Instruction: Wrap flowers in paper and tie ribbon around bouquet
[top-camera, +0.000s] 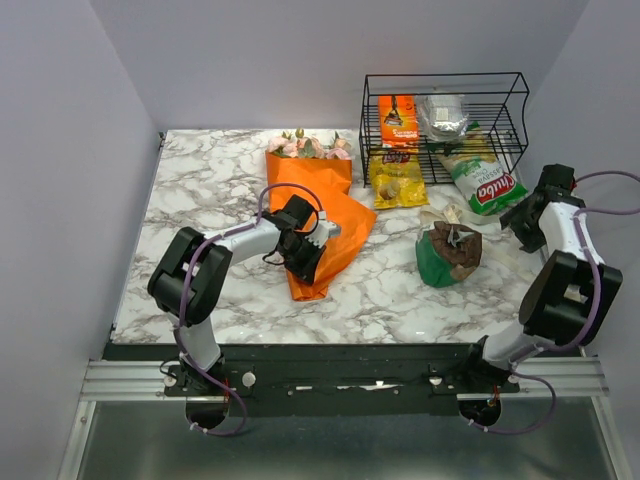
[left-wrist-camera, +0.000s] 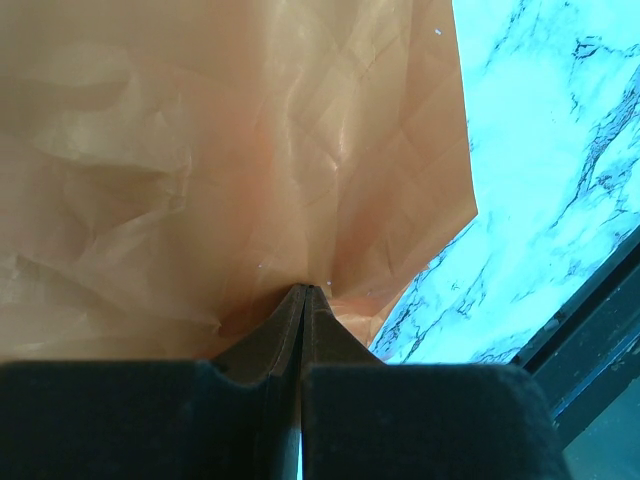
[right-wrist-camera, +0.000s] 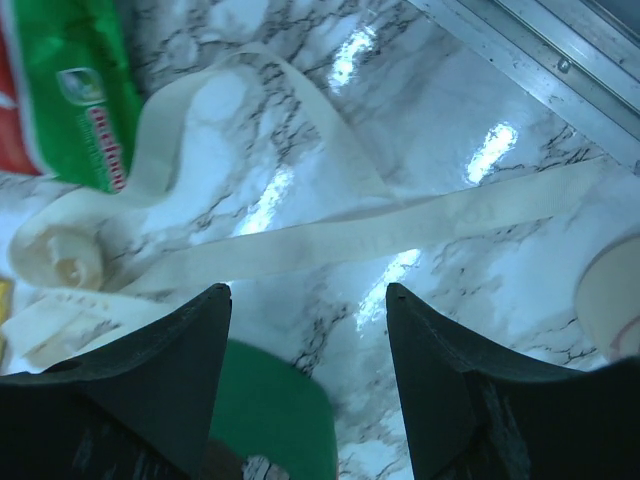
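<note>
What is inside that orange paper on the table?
Pink and cream flowers with leaves poke from the far end of the paper. Their stems are covered and cannot be seen.

Robot lab test cell: plain grey walls (top-camera: 70, 150) are enclosing the marble-patterned table (top-camera: 200, 165) on three sides; an aluminium rail (top-camera: 125, 380) is running along the table's near edge, carrying the left arm (top-camera: 195, 300) and right arm (top-camera: 565, 290)

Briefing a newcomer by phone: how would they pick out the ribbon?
Start at the black wire rack at the back right of the marble table. In front of it, by the green and white snack bag, lies the ribbon under the open right gripper. It is the only long, flat, pale cream strip, looping loosely.
</note>
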